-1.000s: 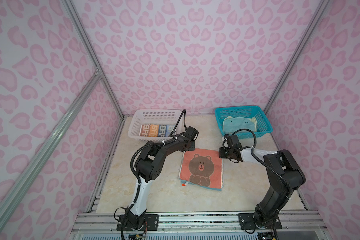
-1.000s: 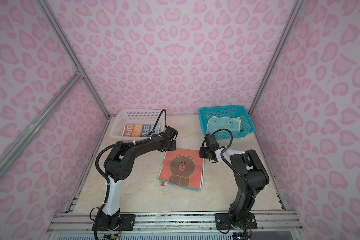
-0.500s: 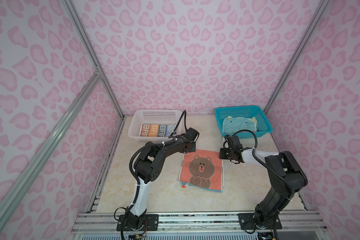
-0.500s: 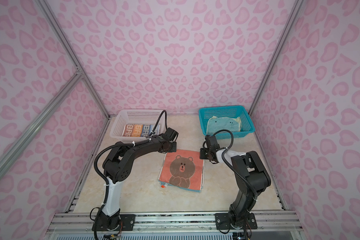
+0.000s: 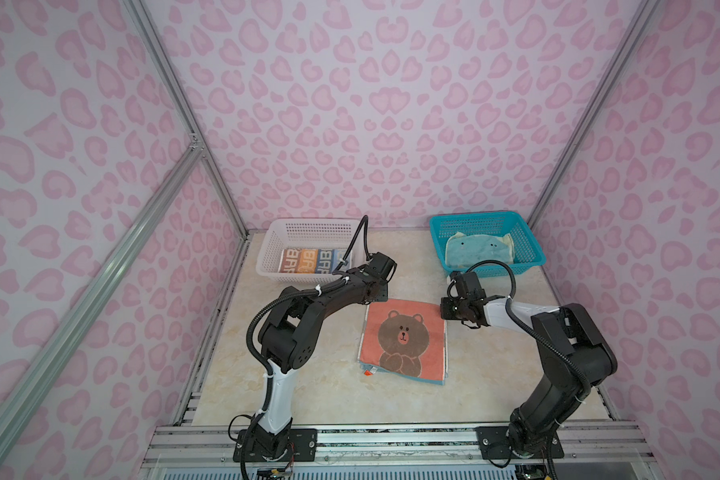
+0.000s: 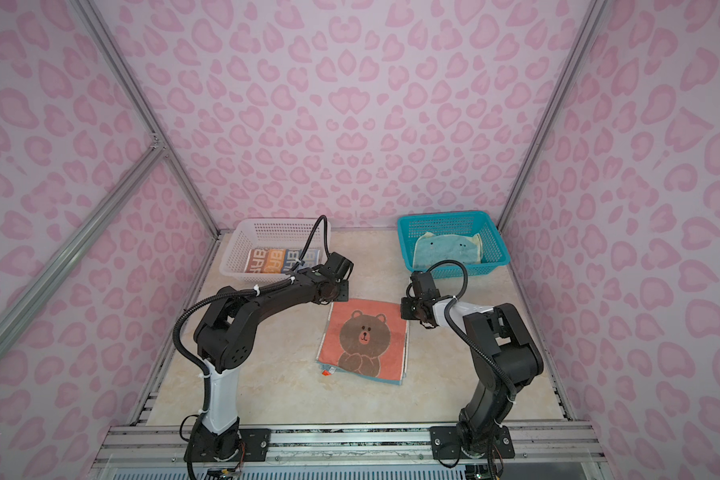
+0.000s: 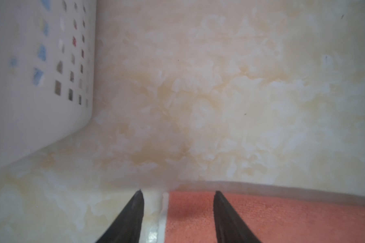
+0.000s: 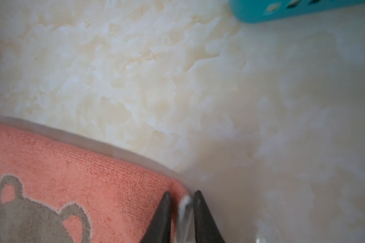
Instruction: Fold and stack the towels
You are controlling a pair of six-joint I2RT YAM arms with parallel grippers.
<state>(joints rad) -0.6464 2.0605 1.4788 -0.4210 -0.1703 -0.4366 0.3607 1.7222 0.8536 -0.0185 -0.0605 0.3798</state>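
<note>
An orange towel with a brown bear [image 5: 404, 336] [image 6: 364, 336] lies flat mid-table, with a blue strip showing along its near edge. My left gripper [image 5: 373, 301] [image 7: 178, 192] is open over the far-left corner, one finger above the orange towel [image 7: 282, 218] and one above bare table. My right gripper [image 5: 443, 311] [image 8: 181, 194] is at the far-right corner, jaws narrowly apart, with the orange towel's [image 8: 72, 168] white edging between them. A teal towel [image 5: 476, 251] and a lettered orange and blue towel [image 5: 314, 260] lie in baskets.
A white basket [image 5: 308, 224] [image 7: 30, 105] stands at the back left, close to my left wrist. A teal basket [image 5: 474, 216] [image 8: 282, 12] stands at the back right. Pink patterned walls enclose the marbled table [image 5: 308, 374].
My left jaws have spread wide off the towel corner. My right jaws have parted slightly. Both arms stay almost where they were, and the towel lies where it was.
</note>
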